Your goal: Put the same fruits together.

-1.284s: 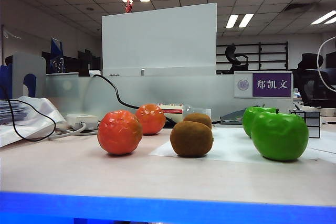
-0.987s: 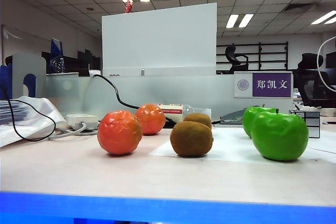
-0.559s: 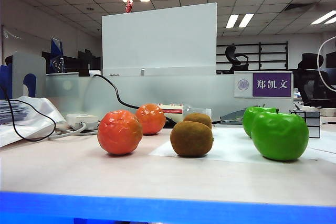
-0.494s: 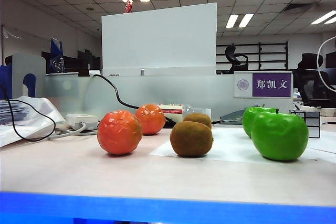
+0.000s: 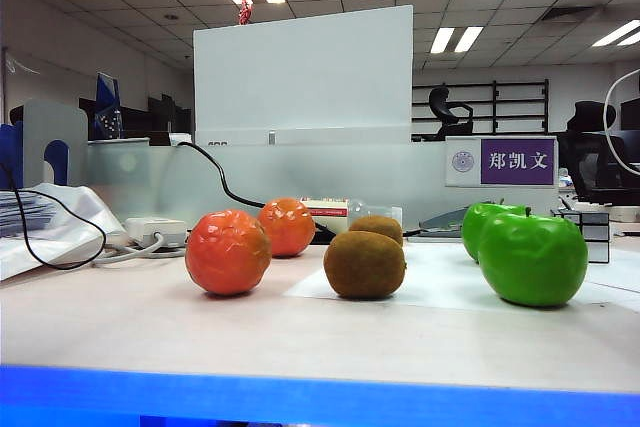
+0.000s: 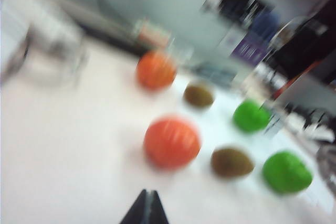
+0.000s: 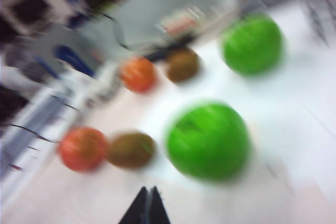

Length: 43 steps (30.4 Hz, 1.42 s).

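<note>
In the exterior view neither arm appeared; the table (image 5: pixel 300 332) carried three pairs of fruit in a row. At about nine o'clock of the middle stood the near orange-red ball (image 5: pixel 228 252), with the far orange-red ball (image 5: pixel 287 226) just behind it and partly covered. In the centre sat the near kiwi (image 5: pixel 364 264), hiding the lower half of the far kiwi (image 5: pixel 377 228). Toward three o'clock the near green apple (image 5: pixel 532 258) overlapped the far green apple (image 5: pixel 488 223), of which only the left part and top showed. A mirror cube (image 5: pixel 594 234) peeped out past the apples, largely hidden. A black cable (image 5: pixel 225 187) ran behind the balls. The left wrist view was badly smeared: the left gripper (image 6: pixel 145 211) showed only as a dark wedge at six o'clock, its tips pressed together with nothing between them, hanging above bare table short of the fruits, which were blurred blobs, one ball (image 6: pixel 171 142) nearest. The right wrist view was equally smeared; the right gripper (image 7: pixel 146 208) was likewise a closed, empty dark wedge at six o'clock, with a large apple (image 7: pixel 208 140) nearest at about the centre and apart from it.
</note>
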Available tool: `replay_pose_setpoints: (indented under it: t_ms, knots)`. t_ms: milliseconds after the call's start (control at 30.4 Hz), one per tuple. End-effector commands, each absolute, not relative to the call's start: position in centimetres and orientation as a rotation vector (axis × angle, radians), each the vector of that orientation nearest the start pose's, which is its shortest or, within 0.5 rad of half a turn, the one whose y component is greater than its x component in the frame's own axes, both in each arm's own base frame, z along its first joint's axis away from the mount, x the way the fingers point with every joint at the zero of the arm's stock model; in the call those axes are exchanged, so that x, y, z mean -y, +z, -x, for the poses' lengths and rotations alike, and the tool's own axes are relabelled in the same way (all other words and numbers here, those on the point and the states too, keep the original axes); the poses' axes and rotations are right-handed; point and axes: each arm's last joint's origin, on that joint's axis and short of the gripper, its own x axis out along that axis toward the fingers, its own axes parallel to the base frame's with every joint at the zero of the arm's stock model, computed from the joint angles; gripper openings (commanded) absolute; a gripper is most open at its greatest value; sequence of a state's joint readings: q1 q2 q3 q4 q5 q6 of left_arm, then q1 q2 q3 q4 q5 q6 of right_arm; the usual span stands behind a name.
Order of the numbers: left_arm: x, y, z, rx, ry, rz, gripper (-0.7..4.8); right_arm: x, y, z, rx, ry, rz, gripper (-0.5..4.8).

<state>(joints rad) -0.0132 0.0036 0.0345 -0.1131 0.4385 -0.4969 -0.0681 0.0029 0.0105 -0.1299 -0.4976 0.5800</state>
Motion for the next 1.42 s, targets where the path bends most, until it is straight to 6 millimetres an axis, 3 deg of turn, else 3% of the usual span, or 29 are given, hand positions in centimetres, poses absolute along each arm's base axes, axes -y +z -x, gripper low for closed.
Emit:
replay_pose_setpoints:
  t_ms: [33,230,395,494,592,625,724,823,856,1020,1218,1415]
  knots:
    - [1.4,15.4,-9.0,-0.302,-0.406,0.498,0.04,-0.8,15.2,-9.3,-0.284,0.386,-0.576,-0.07]
    - [1.4,15.6,-9.0,-0.285,-0.411,0.428,0.04,-1.2,15.2,-9.3,-0.277,0.405,-0.494,-0.07]
    - [1.4,16.0,-9.1,-0.262,-0.435,0.423,0.04,-1.9,16.0,-9.3,-0.194,0.526,-0.384,0.17]
    - [1.6,16.5,-9.3,-0.225,-0.461,0.411,0.04,-2.3,16.5,-9.2,-0.136,0.56,-0.357,0.92]
    - [1.7,17.2,-9.7,-0.214,-0.452,0.377,0.03,-2.5,16.9,-9.2,-0.093,0.542,-0.348,2.48]
    - [1.7,17.4,-9.8,-0.216,-0.448,0.364,0.03,-2.6,17.0,-9.2,-0.08,0.534,-0.347,2.78]
    - [2.0,18.4,-10.8,-0.199,-0.475,0.338,0.09,-2.8,17.6,-9.2,-0.012,0.525,-0.322,2.93]
    - [2.7,20.3,-12.1,-0.137,-0.542,0.294,1.52,-2.9,18.2,-9.2,0.052,0.518,-0.321,4.52]
    - [3.0,21.0,-12.6,-0.119,-0.562,0.264,2.05,-2.9,18.4,-9.2,0.057,0.522,-0.318,4.79]
    - [5.4,23.6,-15.9,-0.149,-0.657,0.06,4.6,-3.1,19.8,-9.8,0.06,0.527,-0.259,4.79]
    - [8.1,21.2,-19.5,-0.34,-0.632,-0.035,4.79,-4.1,22.4,-12.7,-0.045,0.593,-0.129,4.79]
    - [9.4,18.7,-20.6,-0.457,-0.662,-0.06,4.79,-6.1,22.4,-17.0,-0.334,0.636,0.021,4.79]
